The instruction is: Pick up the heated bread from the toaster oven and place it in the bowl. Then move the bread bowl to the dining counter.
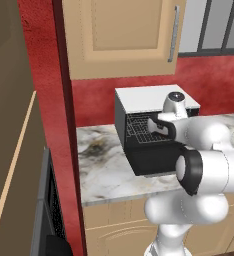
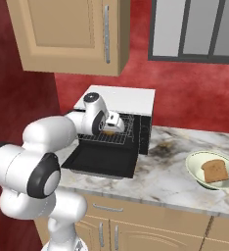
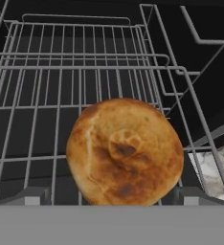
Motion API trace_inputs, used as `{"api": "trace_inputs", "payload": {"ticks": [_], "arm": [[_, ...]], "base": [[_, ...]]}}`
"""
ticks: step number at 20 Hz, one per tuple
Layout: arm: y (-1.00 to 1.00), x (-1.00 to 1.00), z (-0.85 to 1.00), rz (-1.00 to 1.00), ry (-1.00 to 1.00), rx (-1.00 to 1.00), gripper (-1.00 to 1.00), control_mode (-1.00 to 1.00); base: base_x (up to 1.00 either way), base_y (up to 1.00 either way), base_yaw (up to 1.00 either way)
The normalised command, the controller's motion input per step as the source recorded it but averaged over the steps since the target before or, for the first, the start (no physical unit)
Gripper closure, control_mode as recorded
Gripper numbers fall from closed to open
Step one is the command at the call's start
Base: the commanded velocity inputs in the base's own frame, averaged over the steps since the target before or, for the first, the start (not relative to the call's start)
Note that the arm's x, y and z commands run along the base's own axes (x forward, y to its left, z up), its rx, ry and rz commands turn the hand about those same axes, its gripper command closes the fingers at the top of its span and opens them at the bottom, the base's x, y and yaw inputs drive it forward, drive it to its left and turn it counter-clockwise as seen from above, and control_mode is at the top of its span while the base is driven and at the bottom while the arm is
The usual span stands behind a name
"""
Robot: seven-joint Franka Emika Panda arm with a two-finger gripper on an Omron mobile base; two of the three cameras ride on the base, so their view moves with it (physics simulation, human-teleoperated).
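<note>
Tool (image 3: pixel 109 197) spread wide, its 2 fingertips either side of a round browned bread (image 3: pixel 125 151) on the wire rack (image 3: pixel 61 86) inside the toaster oven (image 2: pixel 117 128); bowl (image 2: pixel 199 172) on the worktop (image 2: pixel 165 171) holds a toast slice (image 2: pixel 215 170)

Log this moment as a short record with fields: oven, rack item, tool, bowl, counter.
oven: toaster oven on the counter, door dropped open
rack item: round browned bread lying on the wire rack
tool: tool open, reaching into the oven, one tip on each side of the bread, not closed on it
bowl: bowl on the counter right of the oven, already holding a squarish toast slice
counter: marble counter
</note>
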Motion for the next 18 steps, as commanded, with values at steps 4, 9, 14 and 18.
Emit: {"api": "trace_inputs", "payload": {"ticks": [4,9,14,18], "arm": [[0.0,0.04,-0.01,0.0,0.0,0.0,-1.0,-1.0],[0.0,0.0,-0.17,0.0,0.0,0.0,-1.0,-1.0],[-0.02,0.0,-0.16,0.0,0.0,0.0,-1.0,-1.0],[-0.03,0.0,-0.03,0.0,0.0,0.0,-1.0,-1.0]], "base": [[0.0,0.0,0.0],[0.0,0.0,0.0],[0.0,0.0,0.0],[0.0,0.0,0.0]]}}
